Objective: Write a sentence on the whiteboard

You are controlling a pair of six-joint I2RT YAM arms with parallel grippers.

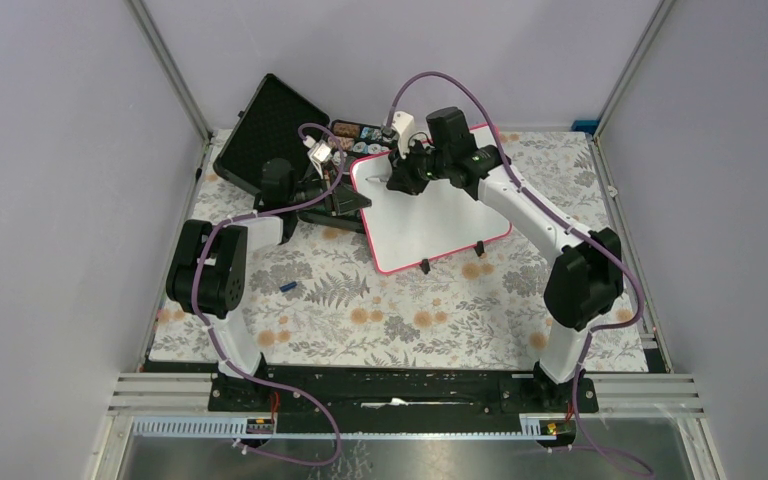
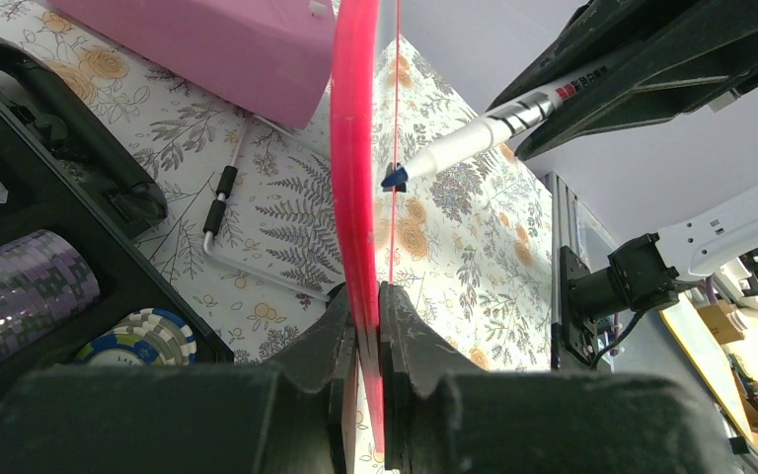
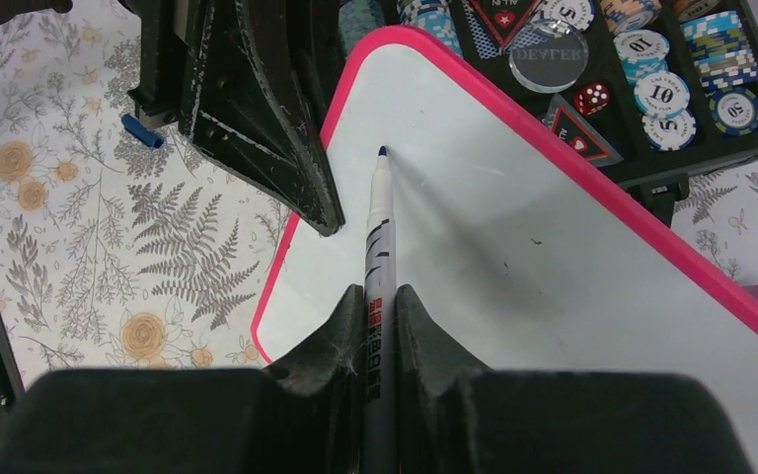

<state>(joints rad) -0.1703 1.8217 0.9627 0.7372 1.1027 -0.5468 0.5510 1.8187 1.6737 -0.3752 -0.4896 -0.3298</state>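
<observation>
Step in hand: start of the first stroke. The rectangular glossy white whiteboard with the rounded pink-red frame (image 1: 440, 220) sits at the far centre of the floral-patterned worktop (image 1: 380, 320), just beside the open black poker-chip case (image 1: 265, 135); no writing shows on its surface. The left gripper (image 2: 367, 301) has its jaws closed on the board's left frame edge, steadying it. The right gripper (image 3: 380, 306) has its jaws clamped on the slim white marker pen (image 3: 376, 227), uncapped, with the dark tip at the board's far left corner area; contact cannot be confirmed. The next move probably calls for light pressure onto the surface and an even lateral stroke, with the left grip kept firm.
</observation>
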